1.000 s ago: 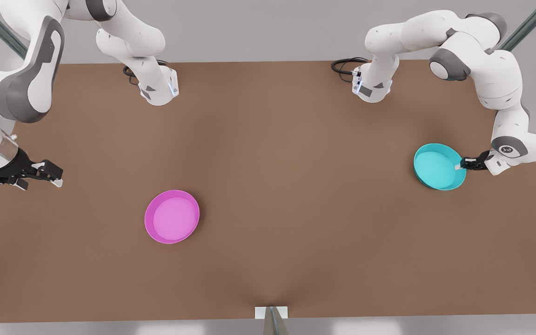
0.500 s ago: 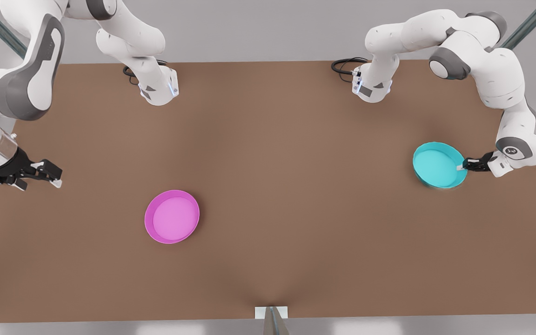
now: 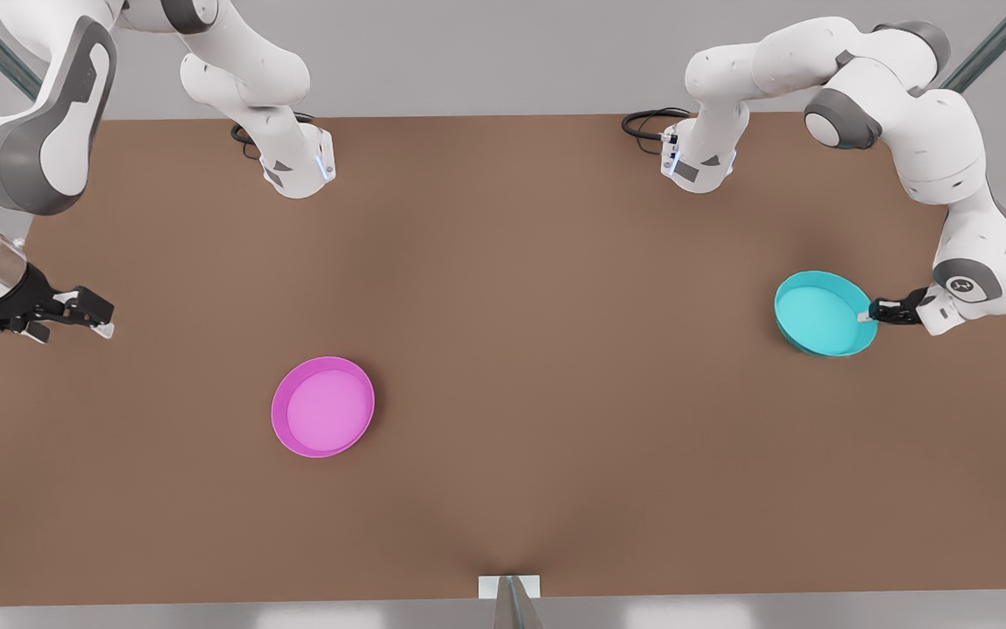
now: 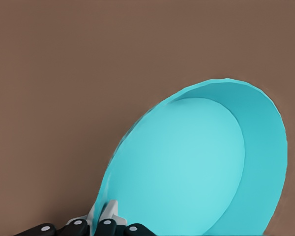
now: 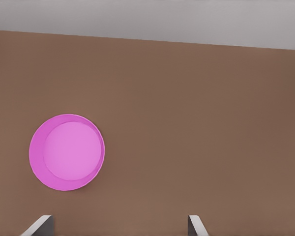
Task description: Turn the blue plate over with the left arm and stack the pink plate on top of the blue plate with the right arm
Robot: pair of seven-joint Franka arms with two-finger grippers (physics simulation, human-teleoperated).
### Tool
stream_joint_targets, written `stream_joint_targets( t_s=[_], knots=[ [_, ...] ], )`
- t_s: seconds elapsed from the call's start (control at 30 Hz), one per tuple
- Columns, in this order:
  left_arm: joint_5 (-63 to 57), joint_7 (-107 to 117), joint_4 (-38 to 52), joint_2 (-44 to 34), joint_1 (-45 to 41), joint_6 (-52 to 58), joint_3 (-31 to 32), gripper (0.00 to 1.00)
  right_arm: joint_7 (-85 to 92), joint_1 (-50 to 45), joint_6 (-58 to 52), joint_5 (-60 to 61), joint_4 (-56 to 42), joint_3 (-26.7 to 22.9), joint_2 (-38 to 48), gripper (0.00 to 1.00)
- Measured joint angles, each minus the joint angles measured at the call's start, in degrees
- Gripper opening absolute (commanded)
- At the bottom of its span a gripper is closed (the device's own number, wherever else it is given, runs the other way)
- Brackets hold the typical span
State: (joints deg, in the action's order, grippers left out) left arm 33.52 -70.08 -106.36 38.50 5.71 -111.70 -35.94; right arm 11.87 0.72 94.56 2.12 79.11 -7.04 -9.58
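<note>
Two round shallow plastic plates are here: one turquoise-cyan plate (image 3: 820,313) with a low upright rim, and one magenta-pink plate (image 3: 322,406) of the same shape with a lighter pink inside. Two white jointed robot arms with grey joint caps stand at the far edge, each ending in one small black two-finger gripper, making two grippers: the left gripper (image 3: 868,313) and the right gripper (image 3: 101,319). Two coils of black cable lie by the arm bases. There is one flat brown desk (image 3: 555,419).

The left gripper (image 3: 863,315) pinches the tilted blue plate (image 3: 822,313); the pink plate (image 3: 323,406) lies flat.
</note>
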Motion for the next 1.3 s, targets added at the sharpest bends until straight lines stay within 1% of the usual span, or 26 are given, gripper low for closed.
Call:
stream_joint_targets(
  t_s=[0.37,0.57,0.77,0.97,1.1,1.2,1.3],
  knots=[
    [0.1,2.75,2.27,-0.69,-0.18,6.83,0.09,0.21,0.0,-0.11,0.01,-0.01,-0.01,0.0,0.26,1.0],
    [-0.16,7.61,5.19,-2.67,-3.41,10.01,0.0,0.21,0.15,0.3,0.01,-0.01,-0.01,-0.08,0.18,1.0],
    [-2.51,16.44,5.45,-7.03,-9.89,10.42,-0.35,0.21,0.35,0.33,0.27,-0.01,0.08,-0.08,-0.05,1.0],
    [-7.92,25.14,8.61,-8.56,-15.18,11.33,-0.3,0.21,0.14,0.45,0.54,-0.07,-0.01,-0.09,-0.03,1.0],
    [-12.3,33.26,9.59,-10.77,-21.09,12.47,-0.35,0.21,0.02,0.96,0.33,0.25,-0.45,-0.21,-0.14,1.0],
    [-16.17,42.31,9.73,-12.8,-27.23,13.54,-0.34,0.21,-0.04,0.76,0.49,0.16,-0.75,-0.16,-0.61,1.0],
    [-19.08,48.47,10.12,-13.43,-31.38,14.36,-0.34,0.21,-0.08,1.07,0.01,0.08,-0.62,-0.42,-0.62,1.0]
  ],
)
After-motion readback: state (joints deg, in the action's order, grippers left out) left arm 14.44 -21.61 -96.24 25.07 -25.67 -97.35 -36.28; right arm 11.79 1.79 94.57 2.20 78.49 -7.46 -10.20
